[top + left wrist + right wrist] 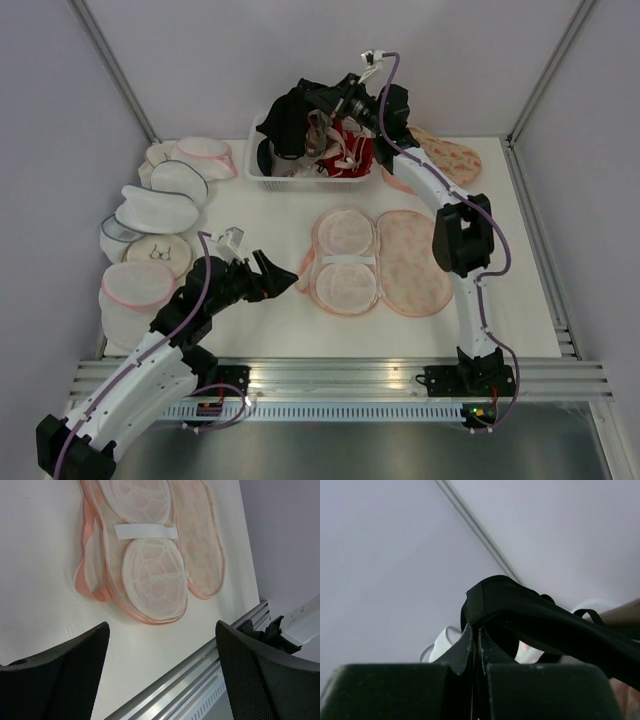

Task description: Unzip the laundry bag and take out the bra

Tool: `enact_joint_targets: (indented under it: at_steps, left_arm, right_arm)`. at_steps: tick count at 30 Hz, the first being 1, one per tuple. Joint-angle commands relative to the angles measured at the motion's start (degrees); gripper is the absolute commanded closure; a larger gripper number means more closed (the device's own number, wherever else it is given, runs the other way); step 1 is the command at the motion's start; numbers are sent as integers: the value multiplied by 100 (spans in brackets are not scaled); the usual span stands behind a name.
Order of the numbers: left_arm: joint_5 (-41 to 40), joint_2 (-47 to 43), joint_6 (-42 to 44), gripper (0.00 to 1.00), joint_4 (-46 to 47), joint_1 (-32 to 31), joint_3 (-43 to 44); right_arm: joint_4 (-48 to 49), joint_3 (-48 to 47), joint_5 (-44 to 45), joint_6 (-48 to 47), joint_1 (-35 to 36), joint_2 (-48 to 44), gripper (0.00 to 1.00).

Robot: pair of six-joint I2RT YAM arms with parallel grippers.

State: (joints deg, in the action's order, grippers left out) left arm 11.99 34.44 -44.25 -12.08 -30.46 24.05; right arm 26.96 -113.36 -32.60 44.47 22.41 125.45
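Over the white basket, right jaws pinching soft black bra, left jaws spread wide, empty.

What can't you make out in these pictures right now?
Top view: what lies in the basket under the bra, hidden by it and the right gripper.
Left wrist view: the far end of the laundry bag, cut off by the top edge.
Any view: its zipper pull, too small to find.
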Motion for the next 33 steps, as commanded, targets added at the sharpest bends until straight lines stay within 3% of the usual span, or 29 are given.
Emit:
enact_joint_targets:
  at_steps: [1, 4, 8, 12, 14, 16, 18, 22, 27, 29, 30, 31, 33]
  left_arm:
    - [-179, -165, 109, 10, -110, 40, 205]
    - [-337, -288, 145, 9, -268, 57, 249]
    - [-513, -394, 180, 6, -427, 66, 231]
    - [-619, -368, 136, 4, -445, 75, 170]
    - [-663, -332, 118, 4, -436, 75, 161]
    - [-663, -288, 127, 3, -445, 75, 170]
    - [-672, -271, 127, 3, -436, 75, 170]
    - [-663, -306, 118, 3, -445, 84, 170]
    - [-645, -420, 83, 3, -480, 84, 161]
    - [-645, -490, 65, 2, -506, 84, 161]
    - [-628, -508, 57, 2, -532, 84, 170]
    - [-636, -534, 48, 2, -559, 84, 179]
    - [-619, -604, 30, 2, -550, 84, 170]
  right_arm:
    - [784, -1274, 481, 326, 79, 1014, 100]
    - [663, -2397, 1210, 151, 140, 1841, 100]
    - [127, -2287, 2773, -411, 193, 2220, 100]
    - [-884, -2471, 3462, -851, 193, 2475, 100]
    - [-1096, -2192, 3331, -1088, 184, 2336, 88]
    - [-739, -1466, 2982, -1168, 167, 1890, 51]
    - [-570, -1146, 2874, -1326, 149, 1607, 45]
    - [-823, -1057, 2662, -1695, 114, 853, 20]
    - [-1077, -670, 3222, -2284, 114, -265, 7]
    - [-2365, -1256, 3837, -2775, 140, -521, 2]
    - [-3032, -1581, 4910, -2890, 175, -547, 2]
    - [-3996, -1958, 5260, -3048, 254, -670, 2]
    - [-4774, -1587, 6068, -3041, 333, -977, 2]
